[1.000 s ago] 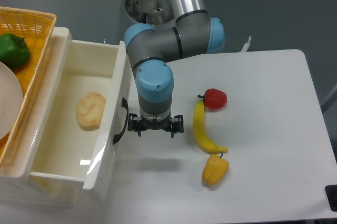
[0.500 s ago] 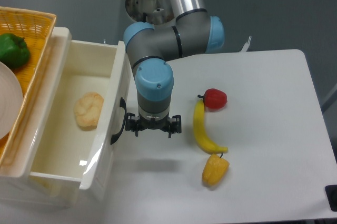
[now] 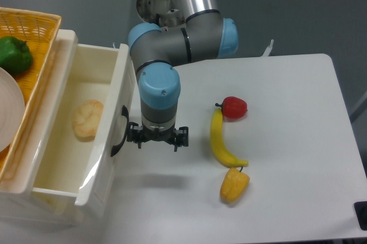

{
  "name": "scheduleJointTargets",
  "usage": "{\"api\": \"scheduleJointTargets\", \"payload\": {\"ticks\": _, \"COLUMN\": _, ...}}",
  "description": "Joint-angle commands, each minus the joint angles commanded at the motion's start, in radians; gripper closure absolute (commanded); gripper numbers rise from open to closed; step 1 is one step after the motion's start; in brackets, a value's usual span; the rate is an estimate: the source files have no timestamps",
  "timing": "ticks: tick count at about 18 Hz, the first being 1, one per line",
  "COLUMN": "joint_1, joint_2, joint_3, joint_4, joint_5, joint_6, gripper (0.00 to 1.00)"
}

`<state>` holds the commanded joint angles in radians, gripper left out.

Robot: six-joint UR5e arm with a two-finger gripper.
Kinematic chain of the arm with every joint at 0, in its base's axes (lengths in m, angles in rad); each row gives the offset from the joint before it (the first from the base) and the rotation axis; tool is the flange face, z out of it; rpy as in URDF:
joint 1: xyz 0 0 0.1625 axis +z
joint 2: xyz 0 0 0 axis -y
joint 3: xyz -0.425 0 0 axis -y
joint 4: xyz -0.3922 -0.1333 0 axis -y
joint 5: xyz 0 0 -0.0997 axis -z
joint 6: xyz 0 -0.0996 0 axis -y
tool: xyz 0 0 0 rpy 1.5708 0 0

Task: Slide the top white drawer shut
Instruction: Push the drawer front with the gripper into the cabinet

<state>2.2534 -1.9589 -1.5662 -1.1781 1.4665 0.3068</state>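
Top white drawer (image 3: pixel 86 135) partly open at desk's left edge.
My gripper (image 3: pixel 157 137), fingers spread, holding nothing, presses its front beside the black handle (image 3: pixel 119 132); off-centre push could skew and jam it.

The top white drawer (image 3: pixel 103 135) stood pulled out at the left with a bun (image 3: pixel 87 120) in it. The gripper (image 3: pixel 157 136) hung just right of its front, and a banana (image 3: pixel 221 141) lay farther right on the table (image 3: pixel 292 141).
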Motion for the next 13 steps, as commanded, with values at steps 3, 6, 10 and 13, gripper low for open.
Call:
{"api": "scheduleJointTargets", "payload": {"ticks": 3, "joint_1": -0.018, "joint_2": 0.0, "joint_3": 0.0, "joint_4": 0.0, "joint_5": 0.0, "joint_6": -0.003, "gripper": 0.0}}
{"api": "scheduleJointTargets", "payload": {"ticks": 6, "joint_1": -0.035, "joint_2": 0.0, "joint_3": 0.002, "joint_4": 0.0, "joint_5": 0.0, "joint_6": -0.003, "gripper": 0.0}}
{"api": "scheduleJointTargets", "payload": {"ticks": 10, "joint_1": -0.06, "joint_2": 0.0, "joint_3": 0.002, "joint_4": 0.0, "joint_5": 0.0, "joint_6": -0.005, "gripper": 0.0}}
{"api": "scheduleJointTargets", "payload": {"ticks": 13, "joint_1": -0.074, "joint_2": 0.002, "joint_3": 0.002, "joint_4": 0.0, "joint_5": 0.0, "joint_6": -0.006, "gripper": 0.0}}
